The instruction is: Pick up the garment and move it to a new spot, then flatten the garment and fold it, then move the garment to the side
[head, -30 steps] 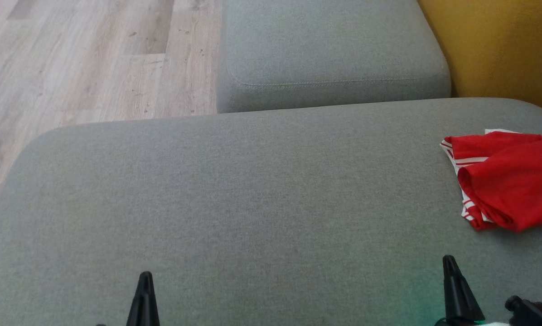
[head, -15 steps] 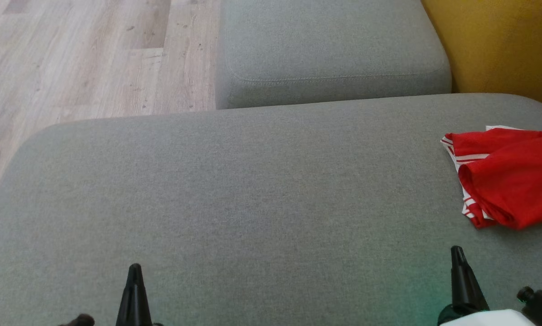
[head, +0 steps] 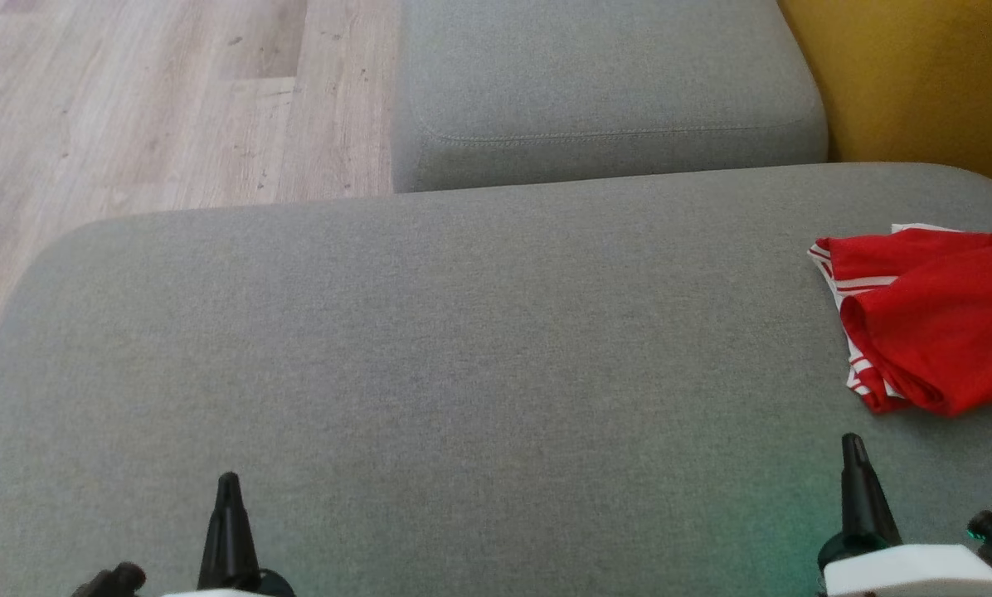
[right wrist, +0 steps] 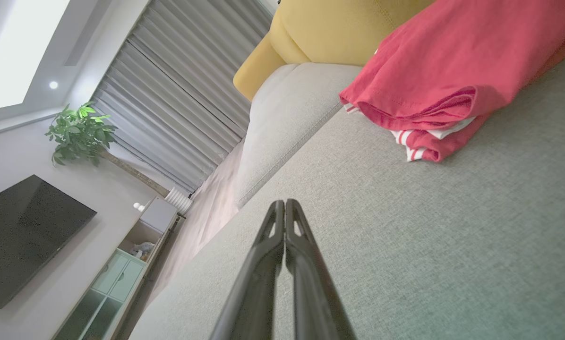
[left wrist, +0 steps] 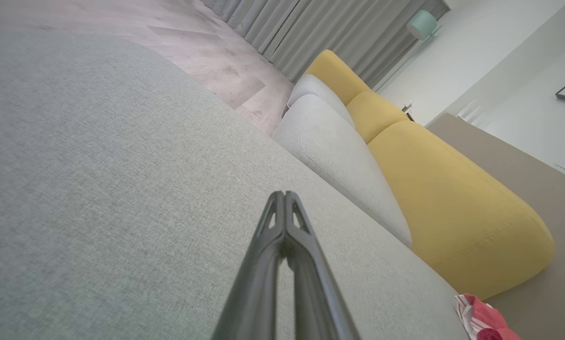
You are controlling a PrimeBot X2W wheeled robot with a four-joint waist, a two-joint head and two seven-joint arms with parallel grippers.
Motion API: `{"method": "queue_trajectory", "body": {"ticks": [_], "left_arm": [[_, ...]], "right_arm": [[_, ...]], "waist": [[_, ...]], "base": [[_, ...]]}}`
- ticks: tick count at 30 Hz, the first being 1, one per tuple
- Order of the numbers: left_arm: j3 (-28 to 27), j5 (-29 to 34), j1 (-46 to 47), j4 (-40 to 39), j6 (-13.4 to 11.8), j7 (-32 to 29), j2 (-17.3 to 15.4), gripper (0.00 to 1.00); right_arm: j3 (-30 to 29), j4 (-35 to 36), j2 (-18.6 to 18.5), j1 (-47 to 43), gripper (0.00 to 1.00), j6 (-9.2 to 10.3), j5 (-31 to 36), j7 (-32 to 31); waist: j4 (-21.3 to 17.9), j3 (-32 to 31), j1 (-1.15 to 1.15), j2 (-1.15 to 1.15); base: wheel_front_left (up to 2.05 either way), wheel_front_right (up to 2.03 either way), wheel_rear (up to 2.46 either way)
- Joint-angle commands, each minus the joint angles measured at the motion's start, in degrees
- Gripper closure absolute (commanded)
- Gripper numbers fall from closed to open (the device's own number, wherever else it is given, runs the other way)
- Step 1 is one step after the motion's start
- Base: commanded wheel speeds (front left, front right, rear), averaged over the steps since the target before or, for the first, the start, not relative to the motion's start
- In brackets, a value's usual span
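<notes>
- The left gripper is near the front edge of the big grey cushion, toward its left corner. Its two fingers are pressed together and hold nothing.
- The right gripper is near the front edge too, toward the right corner. Its fingers are also pressed together and hold nothing.
- The red garment with white stripes lies in a loose, bunched heap at the right edge of the big grey cushion. It is just past the right gripper's tip and does not touch it.
- The yellow back rest is behind the garment.
- Compared with a second ago, the head camera has tipped a bit, so everything sits higher in the picture.
- The garment is in the same spot on the cushion.
- Both grippers now reach a little further over the cushion and are a bit wider apart. More of the white wrist shows behind the right one.
- Count: one garment, two grippers, and two grey cushions, the big one and a smaller grey cushion behind it.
</notes>
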State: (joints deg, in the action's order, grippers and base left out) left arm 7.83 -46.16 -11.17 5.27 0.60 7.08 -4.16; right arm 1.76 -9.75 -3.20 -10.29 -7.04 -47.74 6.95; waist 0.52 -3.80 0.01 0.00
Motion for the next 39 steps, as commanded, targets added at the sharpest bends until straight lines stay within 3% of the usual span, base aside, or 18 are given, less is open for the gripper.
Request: {"method": "queue_trajectory", "body": {"ticks": [1,39], "left_arm": [[-1.6,-1.9,3.3,-1.3,0.7,-0.3,-0.7,1.0],[-7.1,-27.6,10.9,4.2,4.1,-6.4,-0.7,1.0]], "right_arm": [[0.1,1.5,-1.1,3.3,1.0,-0.22,-2.0,-0.5],[-3.1,-1.6,-1.4,10.5,1.0,-0.35,-26.7,-6.5]], "waist": [[0.0,0.1,0.0,0.0],[-0.3,2.2,-0.01,0.0]], "base": [[0.0,0.0,0.0],[0.0,0.0,0.0]]}}
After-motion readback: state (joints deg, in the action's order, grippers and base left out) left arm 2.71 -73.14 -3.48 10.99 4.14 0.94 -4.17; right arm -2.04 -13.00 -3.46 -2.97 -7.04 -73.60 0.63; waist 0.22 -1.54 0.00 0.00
